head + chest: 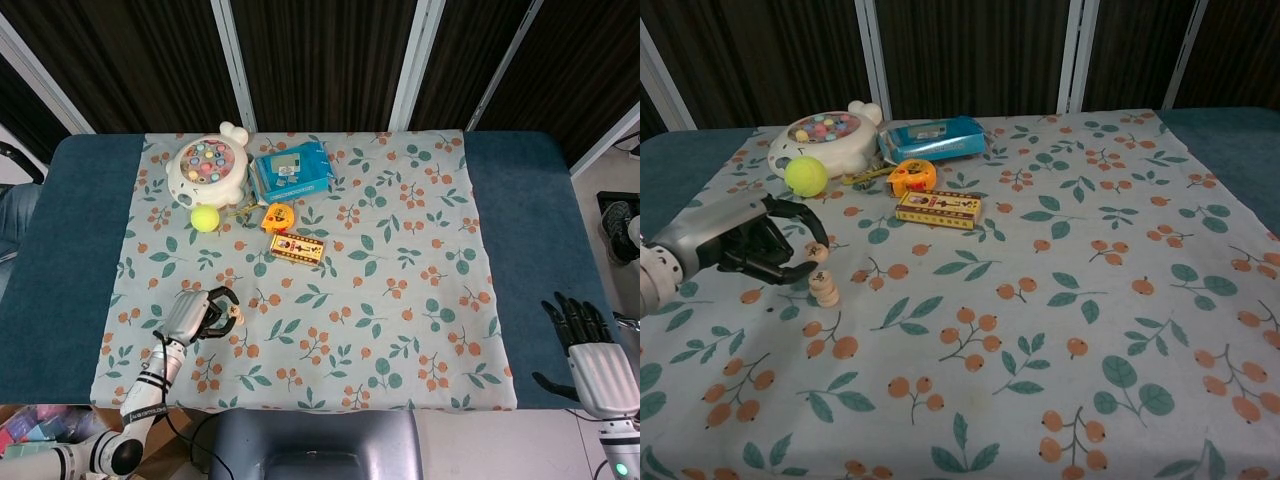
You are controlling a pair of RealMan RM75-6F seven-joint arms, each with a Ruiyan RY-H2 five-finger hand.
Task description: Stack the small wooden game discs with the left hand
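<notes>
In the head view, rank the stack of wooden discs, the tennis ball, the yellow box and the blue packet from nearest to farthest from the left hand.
Measured from the left hand:
1. Stack of wooden discs, right beside its fingers.
2. Tennis ball, farther back on the cloth.
3. Yellow box, back and to the right.
4. Blue packet, near the far edge.

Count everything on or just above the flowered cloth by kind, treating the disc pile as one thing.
Toy fishing game: 1
Yellow ball: 1
Blue packet: 1
Orange tape measure: 1
Yellow box: 1
Small yellowish item, too small to name: 1
Pile of wooden discs: 1
Wooden disc held by the left hand: 1
Total: 8
</notes>
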